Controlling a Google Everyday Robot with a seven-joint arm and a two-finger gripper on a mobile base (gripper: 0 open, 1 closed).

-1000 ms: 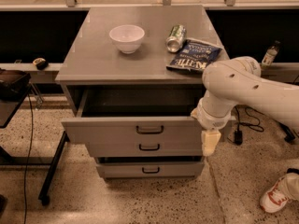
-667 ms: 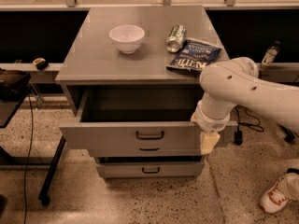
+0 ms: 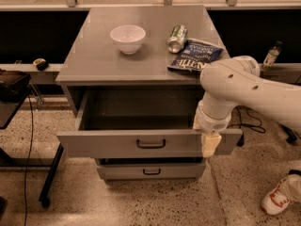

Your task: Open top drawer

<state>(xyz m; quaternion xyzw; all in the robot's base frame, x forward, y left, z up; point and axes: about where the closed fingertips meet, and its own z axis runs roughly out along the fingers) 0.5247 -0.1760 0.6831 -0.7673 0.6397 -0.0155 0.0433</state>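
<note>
While top drawer is standing well pulled out beneath bench, gripper is hanging over its front's right end — handle lying leftward, front running left-right; grip state cannot be told.

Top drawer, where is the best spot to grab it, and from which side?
Probably the small black bar handle in the middle of the front of the top drawer, coming straight from the front. The bar sticks out, so fingers could close around it, and being centred it should pull evenly. Right now the tool sits at the right end of the front, by its top edge.
</note>
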